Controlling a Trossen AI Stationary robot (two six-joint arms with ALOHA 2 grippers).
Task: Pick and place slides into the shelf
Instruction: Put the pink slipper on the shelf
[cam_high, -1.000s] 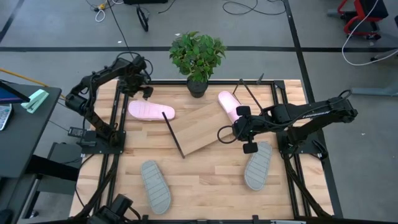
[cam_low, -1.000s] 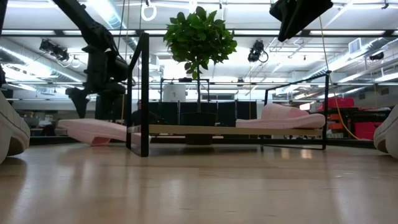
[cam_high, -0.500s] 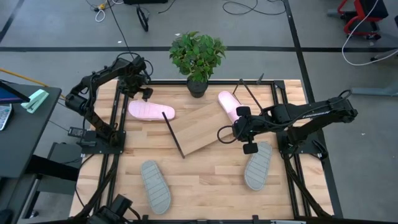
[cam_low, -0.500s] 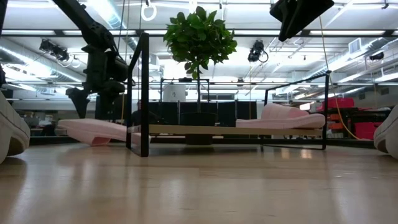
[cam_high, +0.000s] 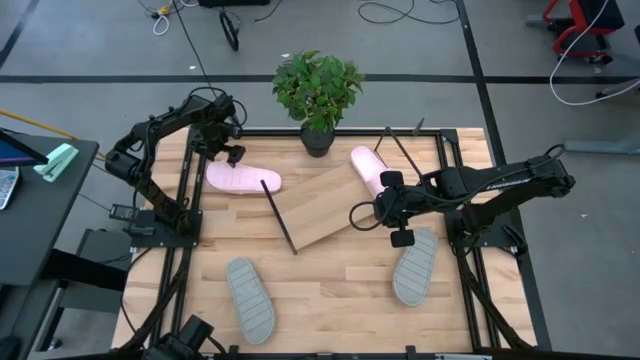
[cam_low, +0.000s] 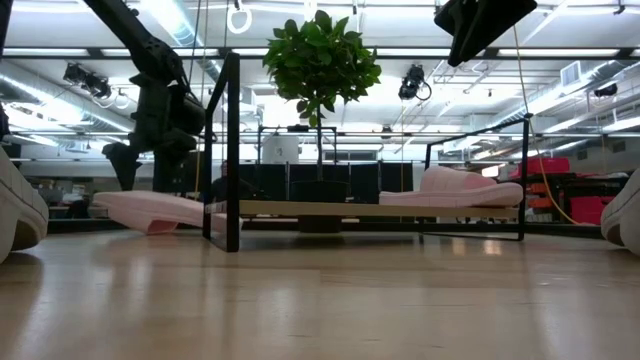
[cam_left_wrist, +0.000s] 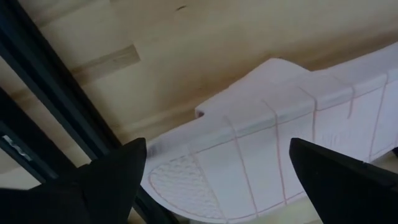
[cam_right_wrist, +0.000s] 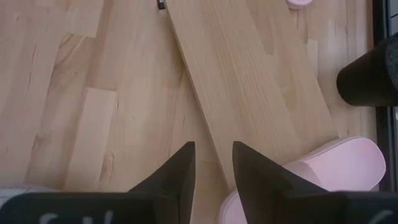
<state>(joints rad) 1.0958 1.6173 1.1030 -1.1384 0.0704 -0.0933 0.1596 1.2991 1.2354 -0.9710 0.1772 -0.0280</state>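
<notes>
One pink slide (cam_high: 242, 178) sits under the wide-spread left tool (cam_high: 222, 141); a crooked grab could push it away.

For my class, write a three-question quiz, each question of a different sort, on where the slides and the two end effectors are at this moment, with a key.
1. True or false: one pink slide already lies on the shelf.
2. Over which slide does the left end effector hover, fingers open? A. the grey slide near the front left B. the pink slide left of the shelf C. the grey slide at the right
3. Fill in: the right end effector, holding nothing, is above the shelf's ____ end.

Key: 1 true; 2 B; 3 right
</notes>
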